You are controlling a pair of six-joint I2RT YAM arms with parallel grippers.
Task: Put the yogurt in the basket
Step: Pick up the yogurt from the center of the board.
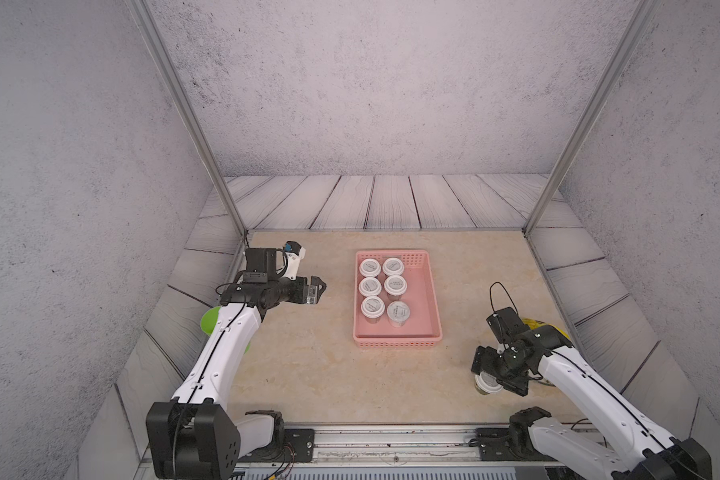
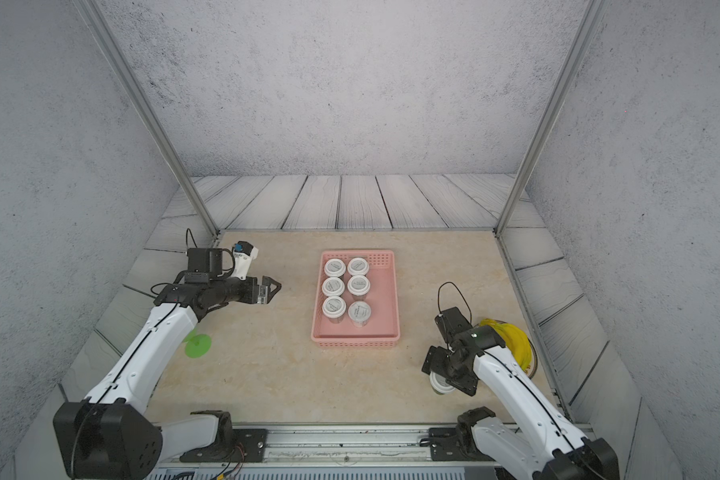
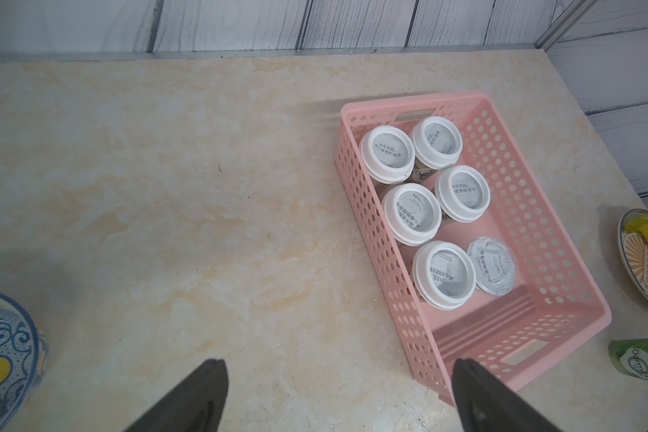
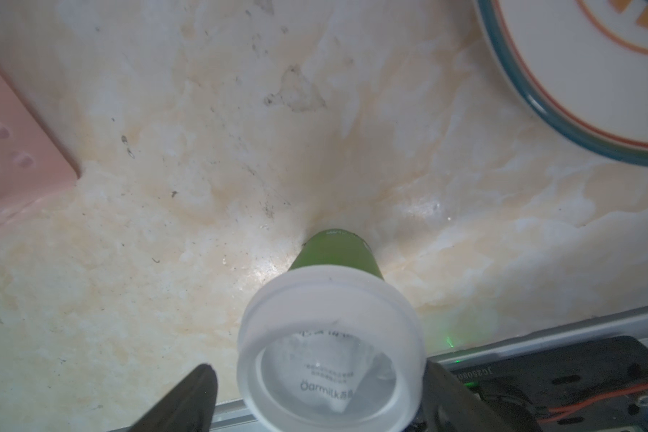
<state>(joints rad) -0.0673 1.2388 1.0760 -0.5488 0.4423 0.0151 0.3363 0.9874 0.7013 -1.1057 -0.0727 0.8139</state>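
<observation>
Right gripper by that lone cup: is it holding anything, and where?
Nothing is held yet. The right gripper straddles the yogurt at its white lid, with a gap showing beside one finger. The left gripper is open and empty.

The table point(image 1: 308, 374) is marbled in cream and beige. The basket point(image 1: 397, 338) is coloured pink and pierced with rows of round holes. The yogurt cups point(image 1: 370, 267) are lidded in white, with grey printed centres. The lone yogurt cup point(image 4: 333, 254) by the table's front edge is bodied in green. A bowl point(image 3: 4, 348) is patterned in blue scrolls and yellow. A plate point(image 4: 584, 74) is rimmed in teal and ringed in orange.
</observation>
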